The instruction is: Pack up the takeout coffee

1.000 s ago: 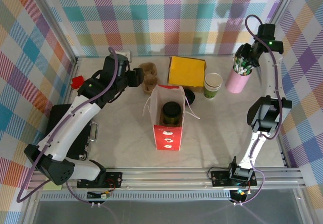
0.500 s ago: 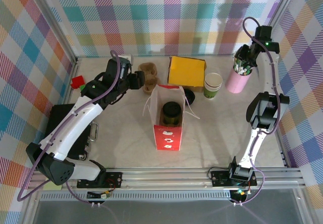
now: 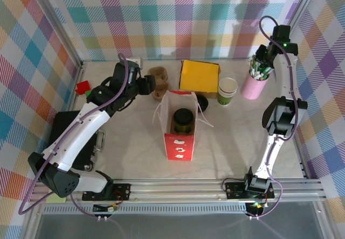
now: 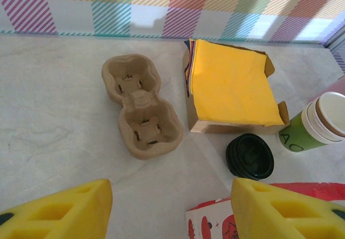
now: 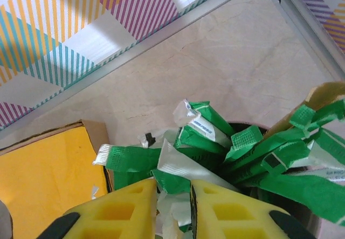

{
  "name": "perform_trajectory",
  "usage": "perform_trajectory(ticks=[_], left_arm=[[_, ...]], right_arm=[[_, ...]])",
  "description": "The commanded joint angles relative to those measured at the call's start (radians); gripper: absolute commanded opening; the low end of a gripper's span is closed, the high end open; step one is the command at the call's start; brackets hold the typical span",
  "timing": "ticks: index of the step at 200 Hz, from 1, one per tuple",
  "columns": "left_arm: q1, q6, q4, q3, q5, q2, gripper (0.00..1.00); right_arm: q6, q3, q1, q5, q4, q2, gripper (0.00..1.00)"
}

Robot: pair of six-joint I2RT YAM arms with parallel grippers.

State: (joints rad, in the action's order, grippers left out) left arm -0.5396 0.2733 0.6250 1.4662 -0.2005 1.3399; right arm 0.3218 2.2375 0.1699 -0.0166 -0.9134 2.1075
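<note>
The takeout coffee (image 3: 227, 91), a cup with a dark lid, stands in the red paper bag; the stack of green paper cups right of the yellow napkin box is also at the right edge of the left wrist view (image 4: 318, 128). My left gripper (image 3: 144, 84) (image 4: 172, 209) hangs open over bare table, next to the brown cup carrier (image 4: 140, 104), holding nothing. My right gripper (image 3: 260, 61) (image 5: 173, 196) is down in the pink cup (image 3: 253, 85), its yellow fingers (image 5: 124, 209) pinched narrowly on a green-and-white packet (image 5: 183, 169) among several others.
A red paper bag (image 3: 179, 145) stands open mid-table with a dark lidded cup (image 3: 183, 119) inside. A black lid (image 4: 249, 156) lies by the box of yellow napkins (image 4: 232, 85). A black case (image 3: 70, 136) sits at the left.
My right gripper's jaws have closed in on a packet in the pink cup, and that wrist shifted slightly back. The left arm moved only slightly.
</note>
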Motion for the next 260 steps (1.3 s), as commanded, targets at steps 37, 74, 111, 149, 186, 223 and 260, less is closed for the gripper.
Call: perform_trajectory(ticks=[37,74,111,149,186,223,260], left_arm=[[0.012,0.009,-0.006,-0.007,0.008,-0.010,0.60],[0.012,0.008,-0.011,-0.014,0.014,-0.019,0.60],[0.012,0.012,-0.007,-0.011,0.029,-0.022,0.59],[0.012,0.015,-0.001,-0.009,0.033,-0.034,0.59],[0.012,0.024,0.011,0.002,0.055,-0.037,0.59],[0.012,0.037,0.024,0.007,0.078,-0.043,0.57],[0.012,0.037,0.007,-0.014,0.114,-0.064,0.57]], right_arm=[[-0.018,0.057,0.004,-0.003,-0.007,0.000,0.05],[-0.029,0.059,0.004,-0.008,-0.008,-0.047,0.00],[-0.066,0.066,0.003,-0.012,-0.025,-0.102,0.00],[-0.090,0.069,0.004,-0.014,-0.038,-0.183,0.00],[-0.095,0.091,0.005,0.004,-0.062,-0.251,0.00],[-0.104,0.144,0.003,0.015,-0.096,-0.299,0.00],[-0.103,0.264,0.002,0.063,-0.184,-0.313,0.00]])
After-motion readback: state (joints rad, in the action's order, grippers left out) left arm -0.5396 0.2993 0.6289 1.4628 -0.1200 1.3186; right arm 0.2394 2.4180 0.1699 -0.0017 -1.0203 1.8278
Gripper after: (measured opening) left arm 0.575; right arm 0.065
